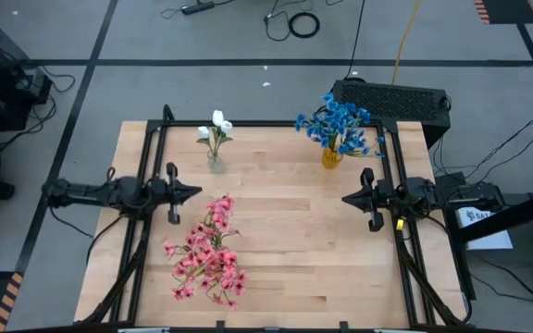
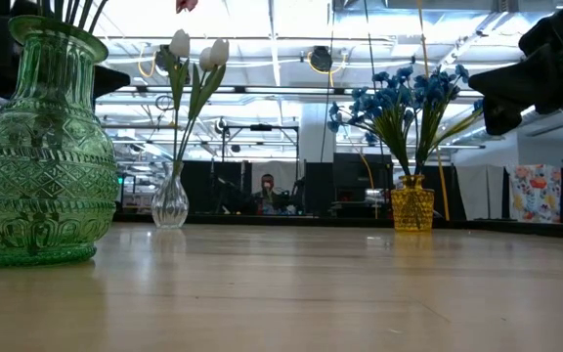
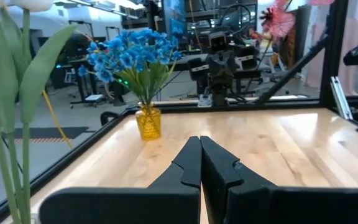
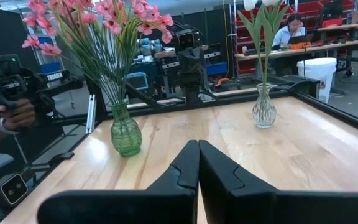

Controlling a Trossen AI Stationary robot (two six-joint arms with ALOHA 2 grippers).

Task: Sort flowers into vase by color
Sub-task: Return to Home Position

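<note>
I read sort as done: pink flowers in green vase, 7 o'clock; blue flowers in yellow vase, 1 o'clock; white flowers, 11 o'clock. Clenched, empty: left fingers at 9, right fingers at 3.

Overhead, table-level, opposed wrist views across table

Light wood table, black frame rail along its edges. Black perforated case on the floor just off the far right corner. Coiled black cable farther back on grey floor, dark tape line across it. Right wrist view: person seated at a desk, white bucket nearby, another person beside the table holding a black camera rig. Low view: colourful poster on the back wall.
</note>
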